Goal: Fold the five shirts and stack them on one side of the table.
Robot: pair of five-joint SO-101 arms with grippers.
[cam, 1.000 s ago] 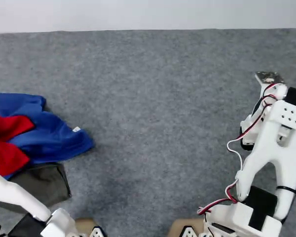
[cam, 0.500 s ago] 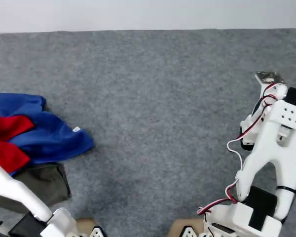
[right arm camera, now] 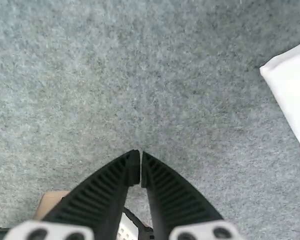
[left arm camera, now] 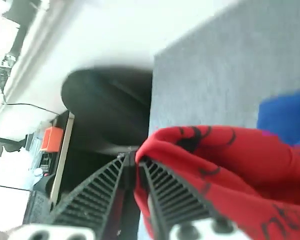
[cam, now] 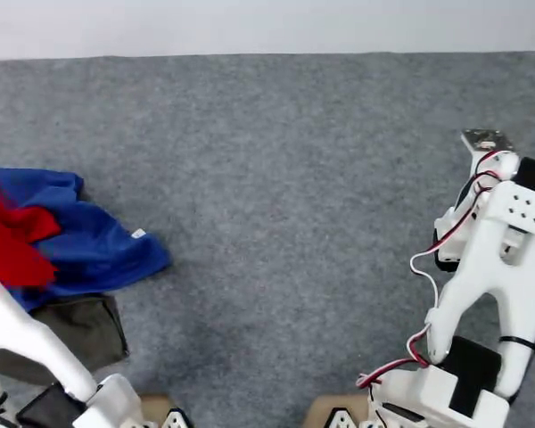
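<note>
A red shirt [cam: 11, 242] with dark markings hangs at the table's left edge, lifted off the pile. My left gripper [left arm camera: 137, 162] is shut on a fold of this red shirt [left arm camera: 225, 155], held above the table's left border. Under it lies a blue shirt [cam: 89, 245], and a dark olive shirt [cam: 76, 330] lies nearer the front edge. My right gripper [right arm camera: 140, 159] is shut on nothing, just above bare grey cloth. The right arm [cam: 495, 267] stands at the right side of the table.
The grey felt table [cam: 294, 178] stretches wide between the pile and the right arm. Off the table's left edge, the left wrist view looks onto a dark rounded object [left arm camera: 107, 107] and a white wall. A white edge [right arm camera: 290, 95] borders the cloth near my right gripper.
The red shirt has been pulled up and toward the back edge. The left arm's white link has shifted slightly. The right arm has kept still.
</note>
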